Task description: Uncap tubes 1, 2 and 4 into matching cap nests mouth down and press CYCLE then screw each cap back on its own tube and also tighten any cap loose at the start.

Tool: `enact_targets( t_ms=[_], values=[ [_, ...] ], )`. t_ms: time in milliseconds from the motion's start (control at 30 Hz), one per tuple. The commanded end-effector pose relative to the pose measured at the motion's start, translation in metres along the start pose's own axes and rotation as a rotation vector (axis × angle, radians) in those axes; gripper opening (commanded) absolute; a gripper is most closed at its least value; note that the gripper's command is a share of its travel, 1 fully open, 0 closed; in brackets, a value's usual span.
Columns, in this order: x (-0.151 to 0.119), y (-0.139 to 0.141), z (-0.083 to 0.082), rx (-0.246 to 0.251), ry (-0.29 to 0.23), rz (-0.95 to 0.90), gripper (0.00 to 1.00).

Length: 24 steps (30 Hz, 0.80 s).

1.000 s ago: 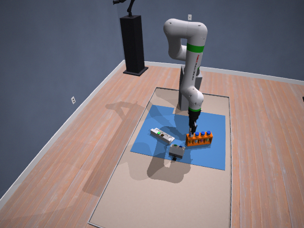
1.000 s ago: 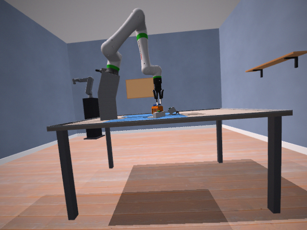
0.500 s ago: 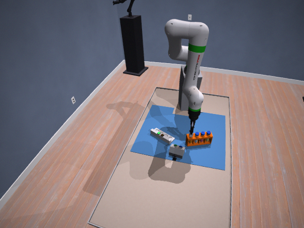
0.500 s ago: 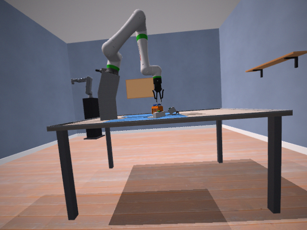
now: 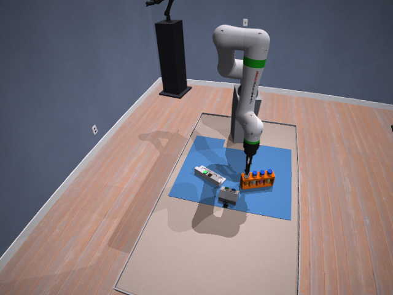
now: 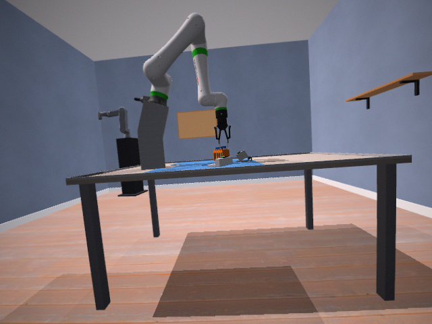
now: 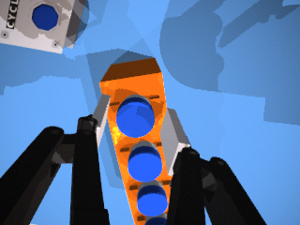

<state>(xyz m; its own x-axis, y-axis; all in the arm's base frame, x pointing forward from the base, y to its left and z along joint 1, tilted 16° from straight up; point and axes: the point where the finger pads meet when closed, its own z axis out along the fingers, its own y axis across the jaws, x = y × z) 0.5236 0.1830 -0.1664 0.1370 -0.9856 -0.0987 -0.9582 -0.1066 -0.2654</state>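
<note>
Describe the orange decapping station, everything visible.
The decapping station is a bright orange block rack on the blue mat, right of the cap tray. It holds four tubes in a row, all with blue caps. The gripper hovers over the end tube, fingers open, straddling the cap without touching it.

Matt blue mat (image 5: 272, 203) — smooth, cloth-like — under a glossy orange plastic decapping station (image 7: 141, 84).
</note>
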Motion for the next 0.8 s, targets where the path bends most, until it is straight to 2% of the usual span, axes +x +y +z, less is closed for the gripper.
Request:
enact_targets(
  t_ms=[0,133,200,667,767],
  values=[
    [-0.0001,-0.0003,-0.0008,-0.005,0.002,-0.040,0.35],
    [-0.0001,-0.0003,-0.0012,-0.005,0.002,-0.200,0.35],
    [-0.0001,-0.0003,-0.0012,-0.005,0.002,-0.200,0.35],
    [-0.0002,-0.0004,-0.0012,-0.005,0.000,-0.760,0.35],
    [-0.0003,-0.0004,-0.0012,-0.005,0.000,-0.785,0.35]
  ],
)
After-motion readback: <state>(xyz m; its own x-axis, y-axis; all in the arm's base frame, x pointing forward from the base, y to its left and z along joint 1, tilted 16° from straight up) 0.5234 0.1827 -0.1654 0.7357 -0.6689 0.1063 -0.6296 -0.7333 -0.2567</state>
